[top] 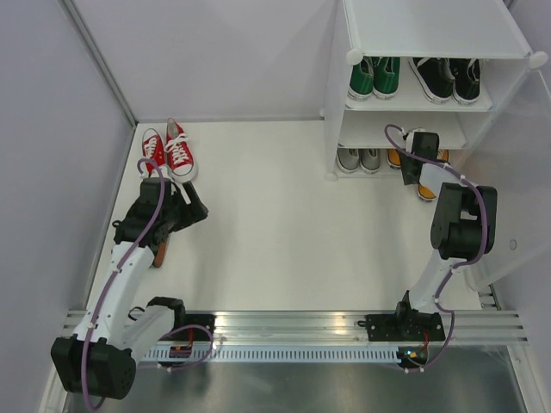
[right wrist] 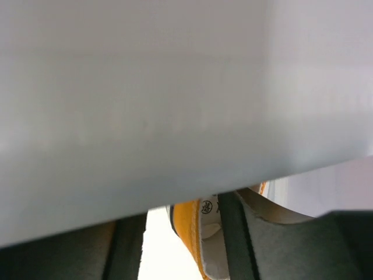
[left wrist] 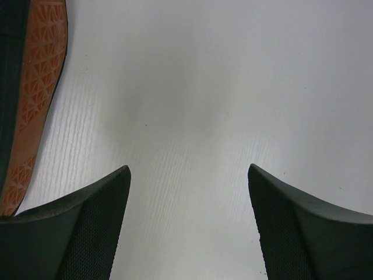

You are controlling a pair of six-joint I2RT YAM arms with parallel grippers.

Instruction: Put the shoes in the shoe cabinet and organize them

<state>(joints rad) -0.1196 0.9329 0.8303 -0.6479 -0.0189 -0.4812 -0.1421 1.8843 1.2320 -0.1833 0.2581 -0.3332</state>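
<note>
The shoe cabinet (top: 430, 26) stands at the back right. A green pair (top: 374, 77) and a black pair (top: 446, 79) sit on an upper shelf, and a grey pair (top: 358, 159) sits on the bottom tier. My right gripper (top: 417, 168) is at the bottom tier, open, its jaws straddling the side wall of an orange shoe (top: 427, 189). In the right wrist view the gripper (right wrist: 180, 233) has one finger inside the shoe (right wrist: 189, 230), under a cabinet panel (right wrist: 175, 87). The red pair (top: 168, 153) stands at the left. My left gripper (top: 194, 209) is open and empty just in front of it.
A second orange shoe (top: 394, 157) sits beside the right gripper. A shoe lying with its orange-brown sole (left wrist: 32, 99) showing is beside the left gripper (left wrist: 186, 169), also seen under the left arm (top: 161, 252). Walls close in the left and back.
</note>
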